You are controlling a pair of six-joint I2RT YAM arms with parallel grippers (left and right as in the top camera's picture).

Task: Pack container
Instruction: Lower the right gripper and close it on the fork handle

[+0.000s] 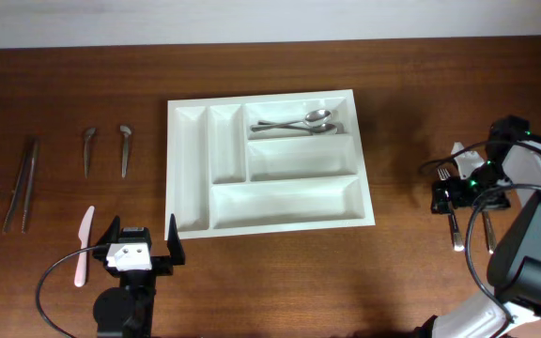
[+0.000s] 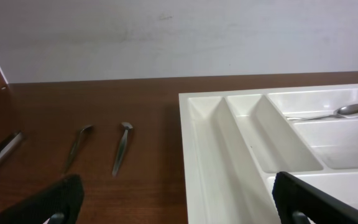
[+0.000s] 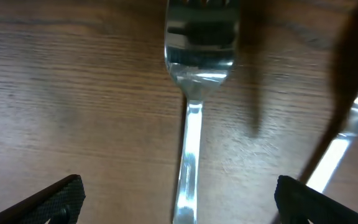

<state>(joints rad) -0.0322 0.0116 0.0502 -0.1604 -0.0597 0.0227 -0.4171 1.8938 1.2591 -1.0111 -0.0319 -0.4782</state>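
The container (image 1: 289, 202) is a white cutlery tray in the middle of the table, and two metal spoons (image 1: 301, 123) lie in its top right compartment. My left gripper (image 1: 144, 246) hovers open near the tray's front left corner, nothing between its fingers. In the left wrist view the container (image 2: 229, 155) fills the right side, with a spoon (image 2: 353, 111) in it. My right gripper (image 1: 468, 199) is open low over the table, to the right of the tray. A metal fork (image 3: 194, 93) lies flat between its open fingers, my right gripper (image 3: 180, 196) straddling the handle.
Left of the tray lie two small metal utensils (image 1: 88, 150) (image 1: 125, 148), a pair of long thin sticks (image 1: 22, 183) and a pink knife (image 1: 83, 246). A second shiny utensil (image 3: 347, 137) lies just right of the fork.
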